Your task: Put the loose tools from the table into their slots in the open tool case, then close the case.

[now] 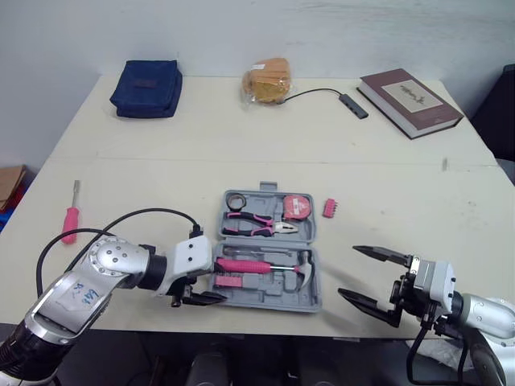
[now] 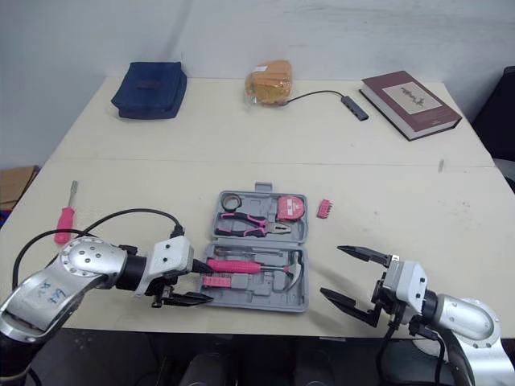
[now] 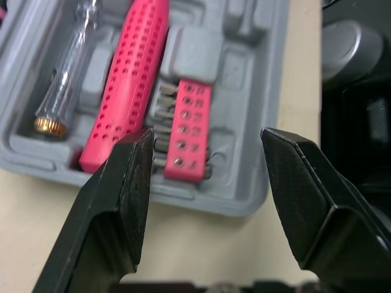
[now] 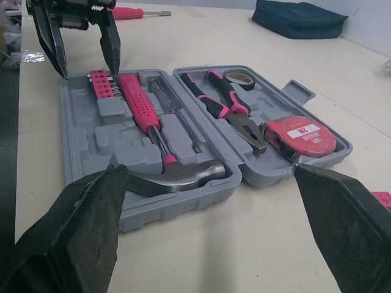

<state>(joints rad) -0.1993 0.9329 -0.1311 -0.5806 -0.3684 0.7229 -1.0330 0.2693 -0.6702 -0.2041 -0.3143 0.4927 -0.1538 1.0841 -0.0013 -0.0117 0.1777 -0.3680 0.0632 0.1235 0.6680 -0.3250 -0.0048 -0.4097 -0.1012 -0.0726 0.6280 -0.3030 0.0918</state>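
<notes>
On a pale desk (image 1: 241, 145) the grey plastic tool case (image 1: 265, 306) sits open; pink-handled screwdriver (image 1: 71, 217), far left, and pink bit strip (image 1: 329, 208) lie loose. The left tool (image 3: 206, 133) and right tool (image 1: 348, 270) gape empty.

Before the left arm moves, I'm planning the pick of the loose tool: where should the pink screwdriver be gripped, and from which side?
Take the screwdriver by its pink handle from above, left claw closing across it: it lies flat on the table, handle toward the robot, and the metal shaft looks too thin.
</notes>
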